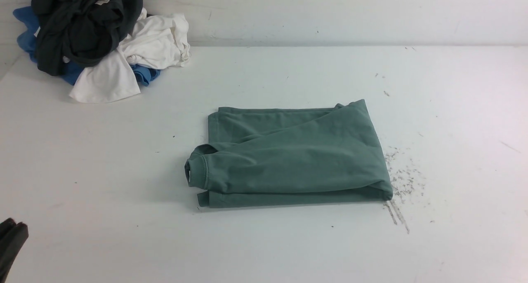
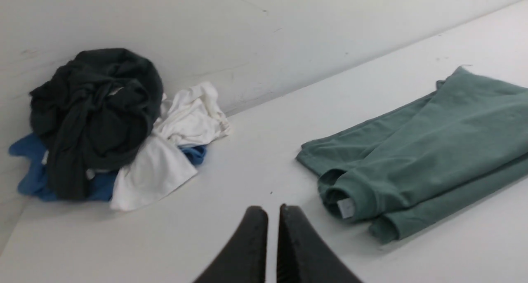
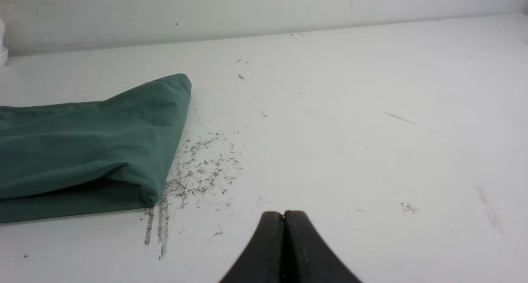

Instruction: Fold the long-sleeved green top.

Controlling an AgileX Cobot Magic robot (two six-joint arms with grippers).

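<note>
The green long-sleeved top (image 1: pixel 288 159) lies folded into a compact rectangle at the middle of the white table (image 1: pixel 288 250). Its ribbed collar (image 1: pixel 196 167) faces left, and the white neck label (image 2: pixel 345 208) shows inside it. The top also shows in the left wrist view (image 2: pixel 425 151) and the right wrist view (image 3: pixel 82 151). My left gripper (image 2: pixel 273 211) is empty, its jaws all but shut with a thin gap. It hovers near the table's front left corner (image 1: pixel 12 233), apart from the top. My right gripper (image 3: pixel 284 213) is shut and empty, to the right of the top and out of the front view.
A pile of clothes sits at the back left corner against the wall: a dark garment (image 1: pixel 82 23) on top, a white one (image 1: pixel 152 43) and a blue one (image 1: pixel 24 31). Grey scuff marks (image 1: pixel 402 180) lie beside the top's right edge.
</note>
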